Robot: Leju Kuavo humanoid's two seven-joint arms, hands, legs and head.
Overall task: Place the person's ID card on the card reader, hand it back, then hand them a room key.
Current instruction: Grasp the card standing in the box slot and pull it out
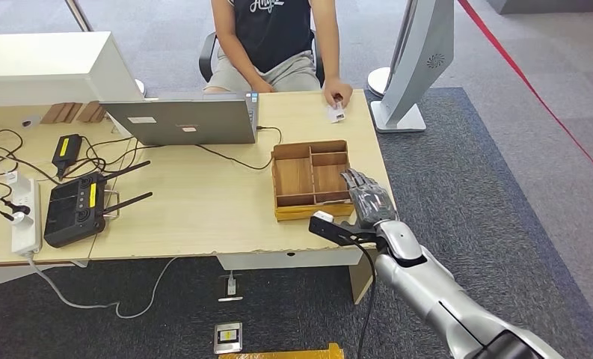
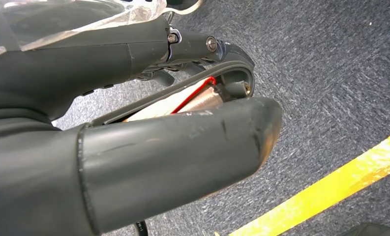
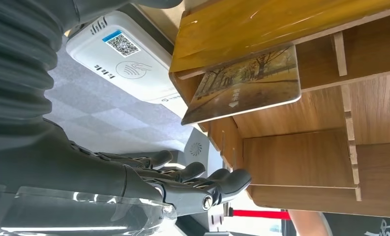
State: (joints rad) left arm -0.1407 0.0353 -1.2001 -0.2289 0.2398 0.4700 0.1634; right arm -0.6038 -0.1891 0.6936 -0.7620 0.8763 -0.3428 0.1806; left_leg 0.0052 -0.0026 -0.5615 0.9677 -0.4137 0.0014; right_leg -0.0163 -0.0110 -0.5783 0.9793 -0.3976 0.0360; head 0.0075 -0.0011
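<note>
One wooden tray (image 1: 312, 182) with several compartments sat on the desk (image 1: 203, 202) near its right end. One card (image 3: 247, 86) leaned inside it, tilted against a wall of a compartment, printed with a picture of trees along a golden path. It was glossy with rounded corners. One white card reader (image 3: 129, 66) with a QR sticker lay just beside the tray, seen from the right wrist.

Across the desk one person (image 1: 274, 37) sat with a hand (image 1: 336, 93) resting near a small pale card (image 1: 336, 114) on the desktop.

The right hand (image 1: 368, 200) hovered at the tray's right edge, its fingers (image 3: 217, 183) stretched out side by side, gripping nothing. The left hand (image 2: 148, 128) hung over grey carpet; whether its fingers were closed I could not tell.

One laptop (image 1: 181, 120), one black remote controller and one white power strip (image 1: 24, 213) also lay on the desk.
</note>
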